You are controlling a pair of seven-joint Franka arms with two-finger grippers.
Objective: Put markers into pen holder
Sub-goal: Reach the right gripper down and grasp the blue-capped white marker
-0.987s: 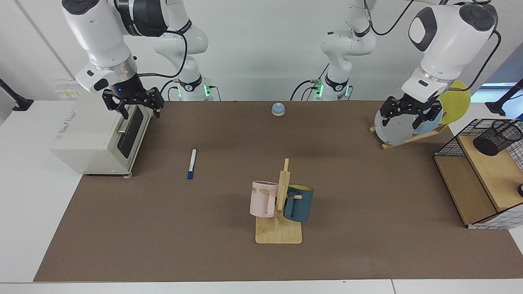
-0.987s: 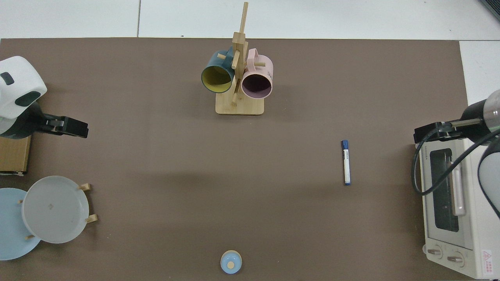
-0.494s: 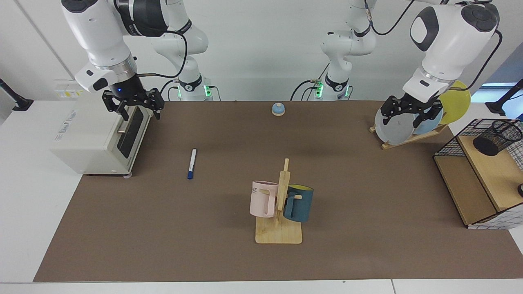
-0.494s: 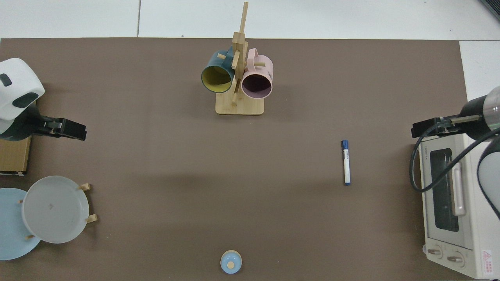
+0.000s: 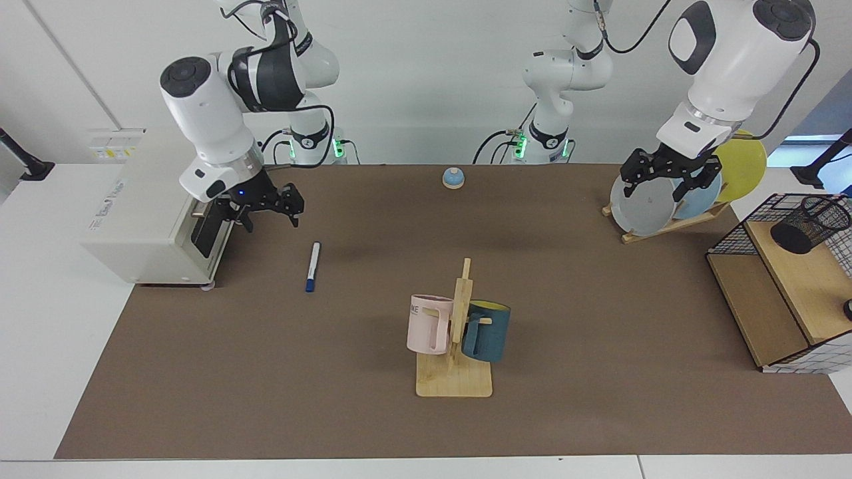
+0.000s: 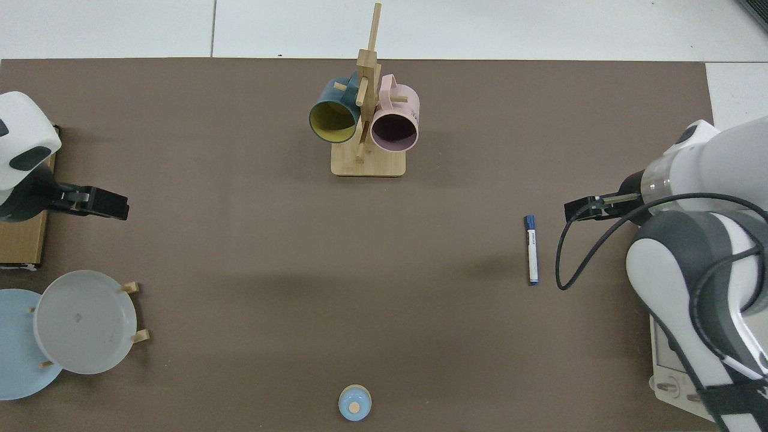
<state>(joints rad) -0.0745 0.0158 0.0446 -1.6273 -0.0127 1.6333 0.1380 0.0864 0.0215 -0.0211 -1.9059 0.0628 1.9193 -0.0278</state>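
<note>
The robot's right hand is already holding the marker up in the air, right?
No. The marker lies flat on the brown table mat; the right hand hovers near it, open and empty. The facing view shows it.

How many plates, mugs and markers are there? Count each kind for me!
Plates: 3, grey, light blue and yellow
Mugs: 2, pink and dark blue
Markers: 1
Total: 6
</note>
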